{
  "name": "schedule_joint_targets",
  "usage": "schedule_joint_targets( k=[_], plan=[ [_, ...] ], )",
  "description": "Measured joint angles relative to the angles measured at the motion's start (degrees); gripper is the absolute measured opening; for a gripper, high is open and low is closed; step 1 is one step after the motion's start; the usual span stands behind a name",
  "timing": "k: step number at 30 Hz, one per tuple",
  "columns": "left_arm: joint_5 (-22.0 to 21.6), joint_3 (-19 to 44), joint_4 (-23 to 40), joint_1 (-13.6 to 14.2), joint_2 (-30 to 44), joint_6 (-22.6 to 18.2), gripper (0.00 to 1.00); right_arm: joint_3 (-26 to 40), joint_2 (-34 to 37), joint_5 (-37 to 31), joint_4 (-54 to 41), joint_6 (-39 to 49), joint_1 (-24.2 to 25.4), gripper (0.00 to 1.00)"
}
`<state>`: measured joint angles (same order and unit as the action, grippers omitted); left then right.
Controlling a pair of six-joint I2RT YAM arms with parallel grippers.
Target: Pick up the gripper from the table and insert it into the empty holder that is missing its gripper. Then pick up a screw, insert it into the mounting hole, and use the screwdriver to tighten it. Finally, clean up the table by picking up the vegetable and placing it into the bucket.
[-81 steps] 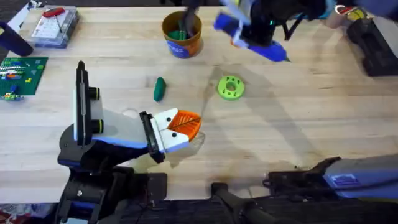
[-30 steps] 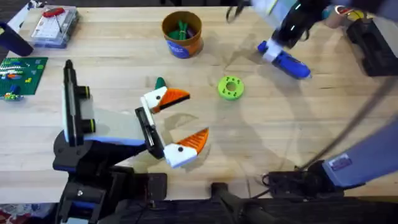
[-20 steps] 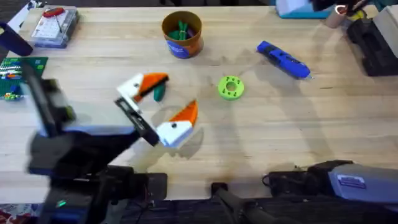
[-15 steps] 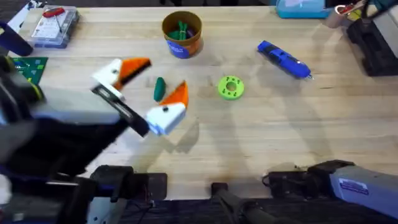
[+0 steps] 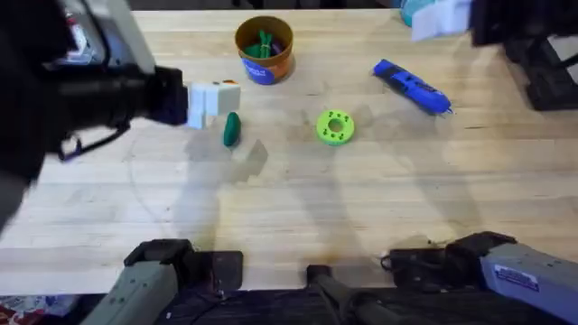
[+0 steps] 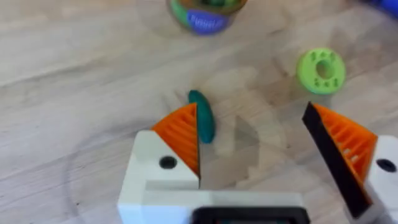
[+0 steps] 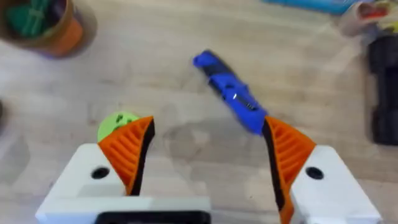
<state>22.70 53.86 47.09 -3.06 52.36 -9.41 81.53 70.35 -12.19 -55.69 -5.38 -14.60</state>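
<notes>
The vegetable (image 5: 231, 128) (image 6: 202, 116), a dark green toy cucumber, lies on the table (image 5: 298, 208) in front of the bucket (image 5: 264, 50) (image 6: 208, 12). My left gripper (image 6: 261, 149) (image 5: 213, 97) hovers open above it, one orange pad (image 6: 183, 134) right beside the cucumber, nothing held. The blue screwdriver (image 5: 411, 88) (image 7: 230, 93) lies loose at the far right. My right gripper (image 7: 208, 152) hangs open above the screwdriver's near side, empty. The loose gripper, its holder and the screws are out of view.
A lime-green ring with holes (image 5: 335, 126) (image 6: 321, 70) (image 7: 118, 124) lies mid-table between cucumber and screwdriver. A black fixture (image 5: 542, 72) (image 7: 382, 93) stands at the right edge. The left arm looms large and dark over the far left.
The right arm laid the screwdriver on the table, let go and rose to hover above it. The left arm rose and swung left, its open gripper ending over the cucumber.
</notes>
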Motion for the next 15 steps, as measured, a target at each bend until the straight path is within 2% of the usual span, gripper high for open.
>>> schedule_joint_targets(
  k=[3, 8, 15],
  plan=[
    [-0.6, 2.51, 1.29, -0.74, 8.01, -0.43, 0.986, -3.23, 0.0, 1.4, -0.06, -1.15, -1.44, 0.995],
    [-1.42, 2.85, 1.61, -0.8, 19.98, -1.28, 0.986, -6.54, 0.0, 2.66, -0.21, -2.02, -4.47, 0.996],
    [-1.56, 2.87, 1.57, -0.8, 30.58, -1.77, 0.986, -6.7, -0.61, 3.06, -0.49, -2.08, -6.24, 0.996]
  ],
)
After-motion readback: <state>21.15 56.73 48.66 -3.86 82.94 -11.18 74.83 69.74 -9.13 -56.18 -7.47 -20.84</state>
